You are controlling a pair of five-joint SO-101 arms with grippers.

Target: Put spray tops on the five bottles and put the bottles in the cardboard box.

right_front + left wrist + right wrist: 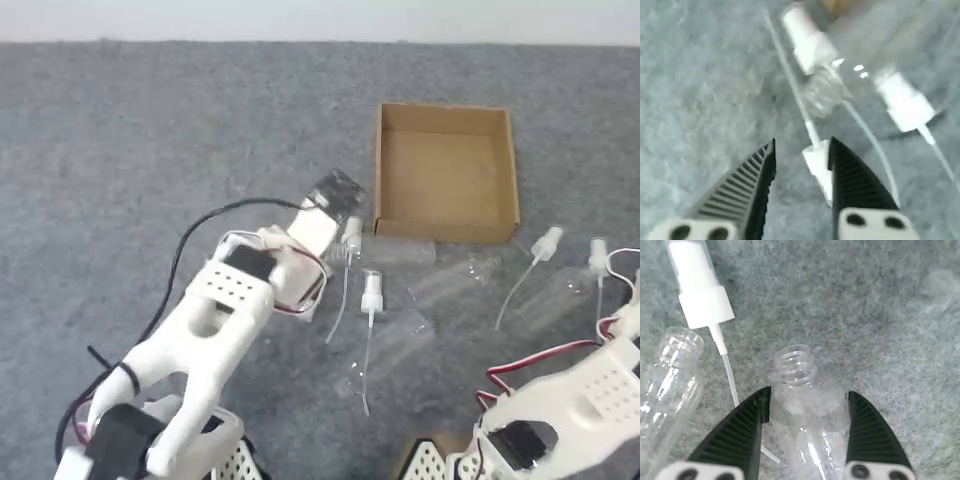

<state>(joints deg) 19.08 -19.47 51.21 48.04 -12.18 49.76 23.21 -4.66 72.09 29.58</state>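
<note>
My left gripper [800, 145] is open just above the carpet, its fingers on either side of a spray top's white head [790, 85]. Another white spray top [807, 42] lies beyond it against a clear bottle [880, 35]; a third spray top [905, 102] lies beside it. From above, the left gripper [335, 200] hovers next to the cardboard box [445, 232], which holds nothing. My right gripper [810, 392] is shut on a clear, capless bottle [807, 405], neck pointing away. Another open bottle [670, 375] and a spray top [702, 295] lie beside it.
Several clear bottles [455, 275] and loose spray tops [372, 290] are scattered on the grey carpet in front of the box. More spray tops [548, 243] lie toward the right edge. The right arm's body [570, 400] fills the lower right corner.
</note>
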